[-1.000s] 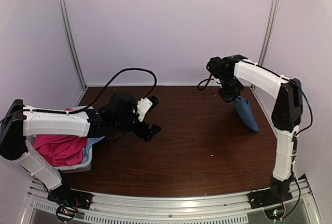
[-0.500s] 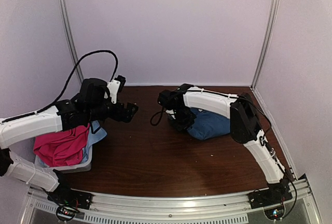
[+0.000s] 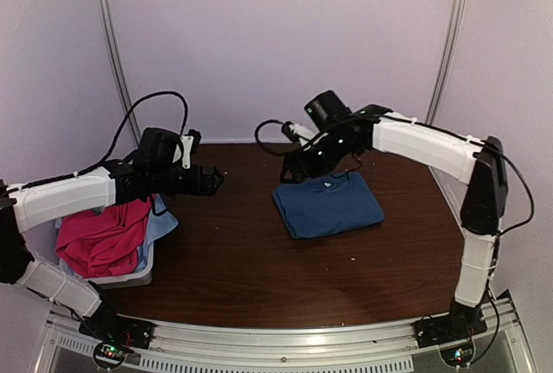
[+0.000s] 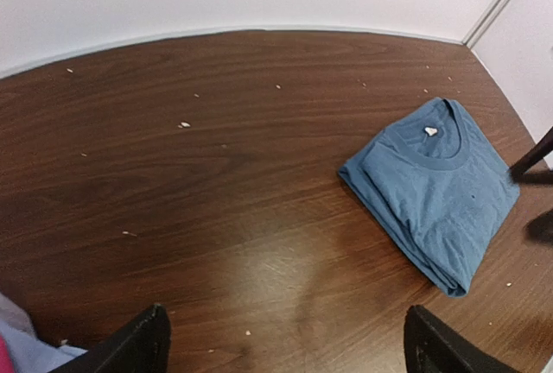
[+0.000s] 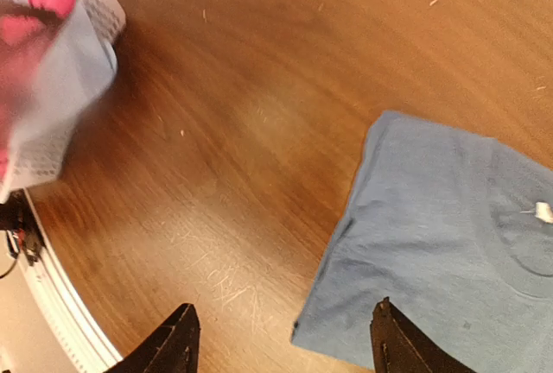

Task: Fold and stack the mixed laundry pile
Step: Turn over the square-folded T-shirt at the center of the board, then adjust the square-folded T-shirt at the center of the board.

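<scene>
1. The blue T-shirt point(image 3: 328, 205) is seen lying folded, collar up, on the table point(image 3: 259, 291), right of the middle and towards the back.
2. The pink shirt point(image 3: 99, 243) and the pale blue cloth point(image 3: 162, 222) are heaped unfolded in the basket point(image 3: 130, 279) at the near left corner, with cloth hanging over its rim.
3. The right gripper point(image 5: 281, 347) is held above the T-shirt's far left corner, its fingers spread with nothing between them. The left gripper point(image 4: 285, 351) is likewise spread and empty, above bare wood just beside the basket.
4. The fold could be pulled open if the right fingers were swept low across it on the way off.
5. The two heaped garments could be drawn out together, or the basket dragged or tipped, because they lie tangled and draped over the rim.
6. The two arms are pointed towards each other over the middle, so a clash is judged possible there.
7. Little room is left behind the T-shirt and to its right, where the walls stand near.
8. Open wood is offered between basket and T-shirt and along the near edge.
</scene>
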`<action>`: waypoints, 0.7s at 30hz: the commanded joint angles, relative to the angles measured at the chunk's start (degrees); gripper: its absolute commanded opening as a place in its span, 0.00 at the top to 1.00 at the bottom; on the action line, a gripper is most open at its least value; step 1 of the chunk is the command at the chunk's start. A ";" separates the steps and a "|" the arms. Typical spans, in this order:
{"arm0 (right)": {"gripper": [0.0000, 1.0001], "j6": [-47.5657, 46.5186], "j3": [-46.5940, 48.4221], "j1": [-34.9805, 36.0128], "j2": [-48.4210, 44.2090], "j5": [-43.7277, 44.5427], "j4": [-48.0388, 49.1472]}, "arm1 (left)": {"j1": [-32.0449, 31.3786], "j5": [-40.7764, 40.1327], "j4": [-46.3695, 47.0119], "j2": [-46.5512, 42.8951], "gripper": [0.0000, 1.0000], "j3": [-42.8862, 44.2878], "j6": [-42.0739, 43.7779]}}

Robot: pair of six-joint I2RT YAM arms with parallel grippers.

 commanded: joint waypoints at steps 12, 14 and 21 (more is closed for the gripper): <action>0.44 1.59 -40.15 -30.96 -19.66 -5.01 27.31 | -8.12 17.22 7.74 33.92 0.47 24.25 -0.68; 0.44 1.78 -41.69 -31.60 -18.18 -4.64 28.48 | -9.26 16.81 6.71 37.78 0.45 27.70 -0.98; 0.44 2.58 -43.48 -31.79 -12.97 -6.47 30.35 | -9.45 16.03 4.46 47.62 0.39 34.19 -4.00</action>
